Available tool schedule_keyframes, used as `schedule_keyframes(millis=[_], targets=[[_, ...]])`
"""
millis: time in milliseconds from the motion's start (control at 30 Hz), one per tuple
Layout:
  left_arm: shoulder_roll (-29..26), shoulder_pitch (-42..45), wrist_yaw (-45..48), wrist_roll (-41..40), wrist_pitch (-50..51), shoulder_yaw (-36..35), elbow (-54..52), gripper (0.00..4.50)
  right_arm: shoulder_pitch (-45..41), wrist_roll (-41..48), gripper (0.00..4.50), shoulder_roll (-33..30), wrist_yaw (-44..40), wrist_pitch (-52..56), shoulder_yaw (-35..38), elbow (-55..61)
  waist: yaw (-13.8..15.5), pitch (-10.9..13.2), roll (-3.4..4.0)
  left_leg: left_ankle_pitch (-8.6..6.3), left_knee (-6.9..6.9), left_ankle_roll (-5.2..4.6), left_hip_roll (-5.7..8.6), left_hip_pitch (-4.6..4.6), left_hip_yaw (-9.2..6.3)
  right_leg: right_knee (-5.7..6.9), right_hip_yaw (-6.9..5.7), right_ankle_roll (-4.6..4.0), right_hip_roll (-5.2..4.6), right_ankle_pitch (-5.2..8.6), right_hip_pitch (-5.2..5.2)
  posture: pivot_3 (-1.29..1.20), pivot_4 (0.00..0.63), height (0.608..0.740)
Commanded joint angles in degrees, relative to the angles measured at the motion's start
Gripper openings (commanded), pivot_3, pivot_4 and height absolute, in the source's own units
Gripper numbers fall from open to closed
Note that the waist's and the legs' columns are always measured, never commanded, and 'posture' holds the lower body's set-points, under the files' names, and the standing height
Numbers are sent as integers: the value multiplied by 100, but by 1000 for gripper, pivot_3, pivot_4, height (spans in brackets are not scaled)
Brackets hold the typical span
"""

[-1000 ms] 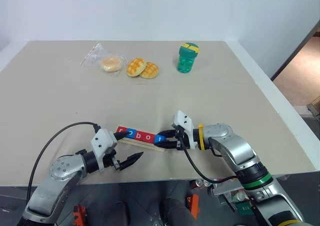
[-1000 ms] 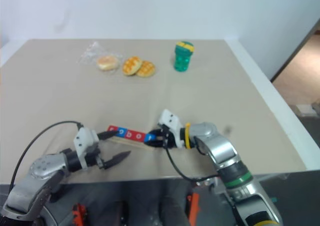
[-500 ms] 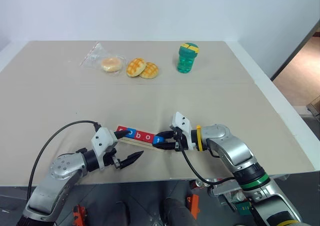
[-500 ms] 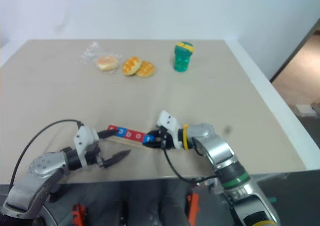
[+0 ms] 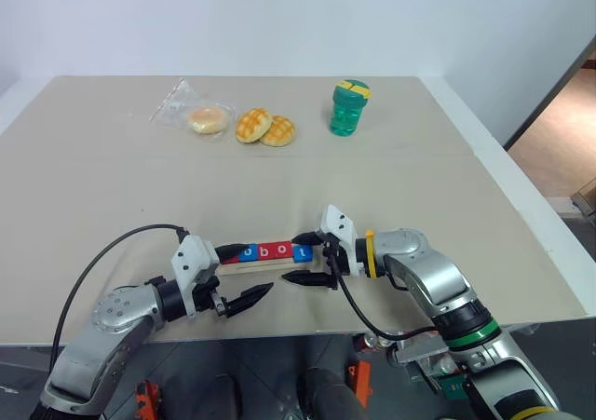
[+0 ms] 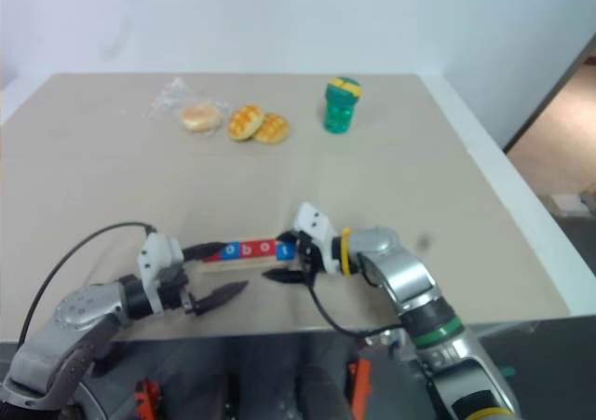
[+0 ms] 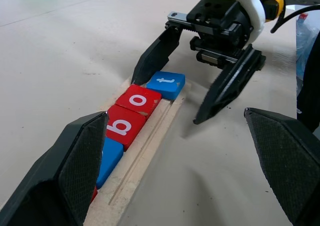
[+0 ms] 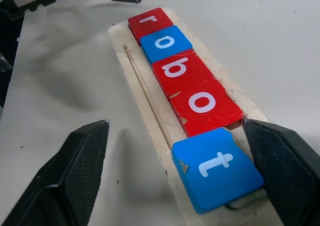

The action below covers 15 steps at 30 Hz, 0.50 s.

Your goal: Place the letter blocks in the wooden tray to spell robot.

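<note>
The wooden tray lies near the table's front edge. Several letter blocks sit in it in a row that reads r, o, b, o, t: red r, blue o, red b, red o, blue t. The t lies at the tray's right end, slightly askew. My right gripper is open, one finger on each side of that end, the far one against it. At the tray's left end my left gripper is open, its upper finger by the r block.
At the back of the table stand a green lidded bottle, two golden buns and a bagged bun. The table's front edge runs just below both grippers. A black cable loops from the left arm.
The right gripper has opened and let go of the blue t block. The tray's right end has swung away from me, so the row now lies level across the view.
</note>
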State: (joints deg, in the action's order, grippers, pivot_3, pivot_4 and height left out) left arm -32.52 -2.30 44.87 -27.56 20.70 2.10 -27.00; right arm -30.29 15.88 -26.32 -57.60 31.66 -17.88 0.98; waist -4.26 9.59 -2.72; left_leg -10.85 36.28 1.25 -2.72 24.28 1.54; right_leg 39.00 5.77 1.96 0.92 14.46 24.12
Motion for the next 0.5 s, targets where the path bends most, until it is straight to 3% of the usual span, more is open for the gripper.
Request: schedule_keyframes(millis=[33, 267, 367, 500], targets=[[-57, -12, 62, 9, -80, -39, -187, 4500, -155, 302, 4469, -2, 73, 327, 313, 553, 0, 0, 0, 0, 0, 0, 0, 0, 0, 0, 0, 0, 0, 0, 0, 0, 150, 740], [-38, 28, 129, 51, -133, -13, -130, 4500, -124, 674, 4469, -81, 328, 811, 795, 1140, 1, 0, 0, 0, 0, 0, 0, 1, -1, 0, 0, 1, -1, 1, 0, 0, 150, 740], [-53, 28, 184, 18, -119, -7, -134, 4500, 66, 773, 3737, -248, 403, 946, 975, 1383, 2, 0, 0, 0, 0, 0, 1, 1, -1, 0, 0, 1, -1, 1, 0, 0, 150, 740], [-74, 41, 284, -75, -22, -1, -156, 4500, 570, 787, 2160, -632, 294, 947, 923, 1626, 6, 0, 0, 0, -2, 0, 3, 3, -3, -1, 0, 5, -2, 8, -1, 0, 150, 740]])
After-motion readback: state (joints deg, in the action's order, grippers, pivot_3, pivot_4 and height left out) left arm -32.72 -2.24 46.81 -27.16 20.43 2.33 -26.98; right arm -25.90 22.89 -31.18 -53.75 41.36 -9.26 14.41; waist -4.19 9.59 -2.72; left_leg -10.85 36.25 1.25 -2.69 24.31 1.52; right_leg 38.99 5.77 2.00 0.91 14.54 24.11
